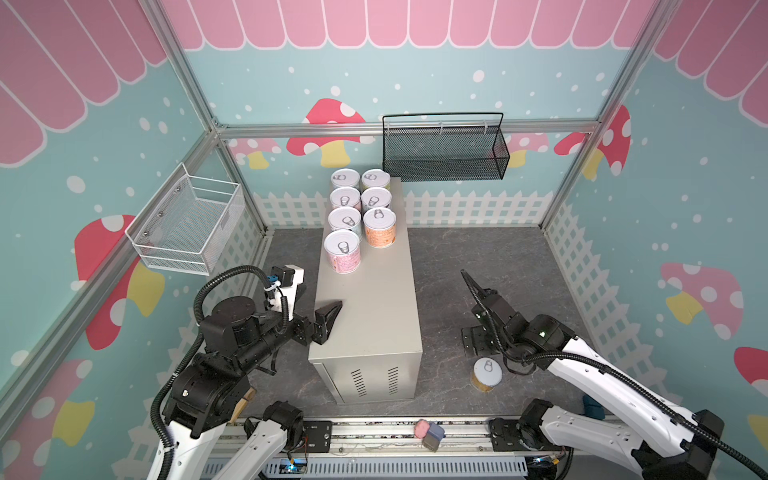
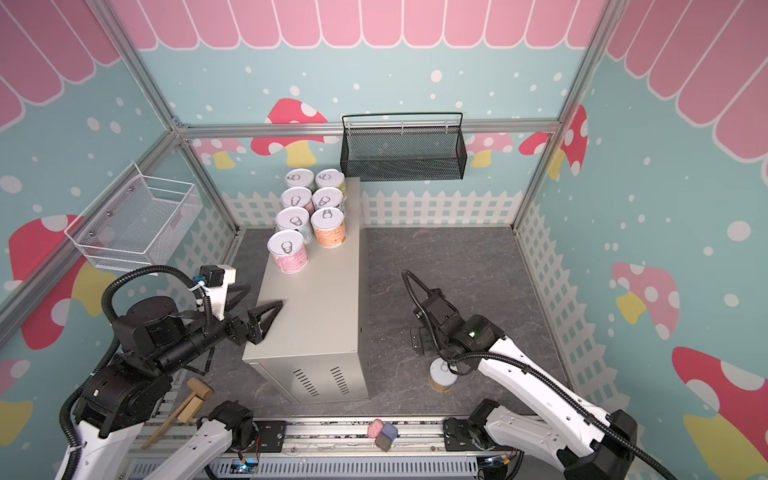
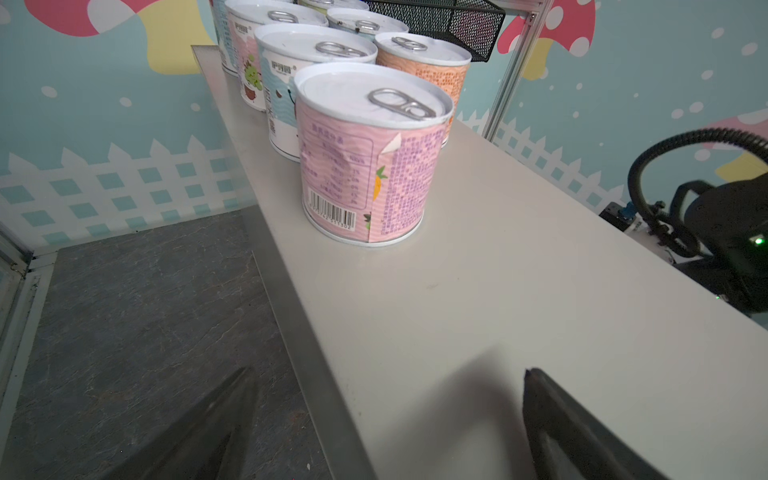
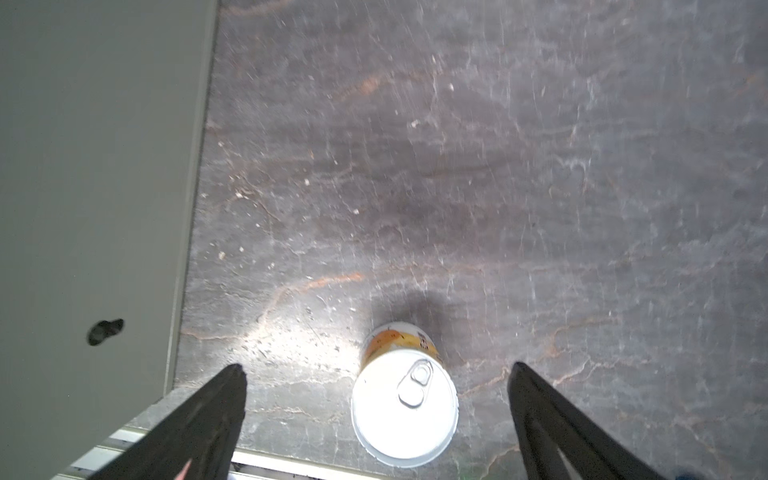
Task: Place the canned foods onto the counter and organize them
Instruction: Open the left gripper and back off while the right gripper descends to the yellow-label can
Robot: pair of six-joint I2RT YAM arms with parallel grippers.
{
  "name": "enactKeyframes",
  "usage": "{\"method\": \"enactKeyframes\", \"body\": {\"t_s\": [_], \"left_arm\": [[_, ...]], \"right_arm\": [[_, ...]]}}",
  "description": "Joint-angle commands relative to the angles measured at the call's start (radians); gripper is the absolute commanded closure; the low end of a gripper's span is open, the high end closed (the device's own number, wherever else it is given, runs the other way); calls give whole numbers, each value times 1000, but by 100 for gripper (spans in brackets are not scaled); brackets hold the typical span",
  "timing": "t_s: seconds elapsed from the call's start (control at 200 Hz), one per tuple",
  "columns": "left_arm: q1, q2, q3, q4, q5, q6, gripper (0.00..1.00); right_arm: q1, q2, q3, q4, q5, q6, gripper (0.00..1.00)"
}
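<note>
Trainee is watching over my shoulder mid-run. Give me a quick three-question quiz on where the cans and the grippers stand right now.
1. How many cans stand on the counter?
2. True or false: the right gripper is shut on the yellow can.
3. The yellow can stands: A) on the counter; B) on the floor; C) in the right gripper.

Key: 1) seven; 2) false, it is open above the can; 3) B.
</note>
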Motion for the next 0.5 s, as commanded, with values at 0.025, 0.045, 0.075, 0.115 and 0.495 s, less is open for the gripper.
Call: {"method": "enactKeyframes", "body": {"t_s": [0.025,0.045,0.075,0.115,0.495], "left_arm": [[-4,-2,-20,-12,26,26,1],[-4,-1,-23,-6,27,25,1],[-4,0,-26,0,29,24,1],[-3,2,-31,9,31,22,1],[-4,38,19,40,0,6,1]], "right_arm": [[-4,-87,-107,-16,-16,158,1],[-4,-92,-127,-16,-17,169,1],[-4,-95,-153,-14,-23,182,1],[-4,-101,-184,-7,-35,196,1],[-1,-118,-286,29,-52,261,1]]}}
